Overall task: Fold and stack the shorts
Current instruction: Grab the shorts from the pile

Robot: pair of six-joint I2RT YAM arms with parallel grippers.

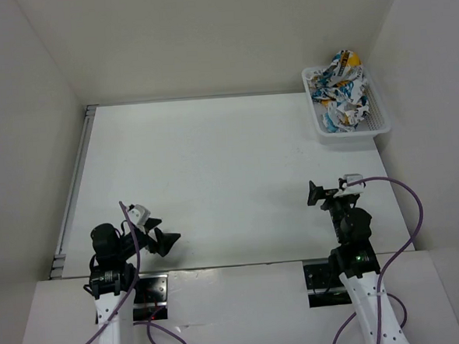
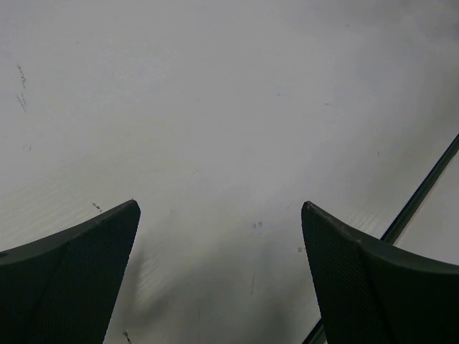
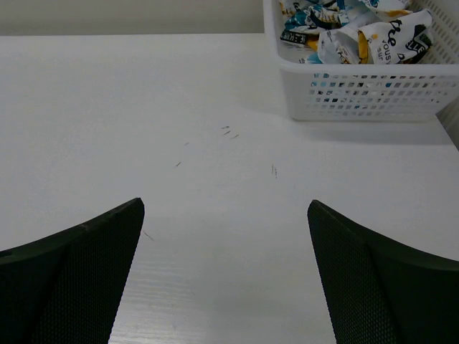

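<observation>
Though crumpled, shorts (image 1: 340, 87) lengthwise in basket (image 1: 380, 116)

White table (image 1: 214, 181), faint scuff marks (image 3: 229, 131) on top, rail (image 1: 73, 189) along left edge; only a white mesh basket (image 1: 352, 132) sits on it, far-right corner.

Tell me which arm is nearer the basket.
The right arm: the basket with the shorts stands at the far right corner, ahead of it, while the left arm sits across the table.
</observation>
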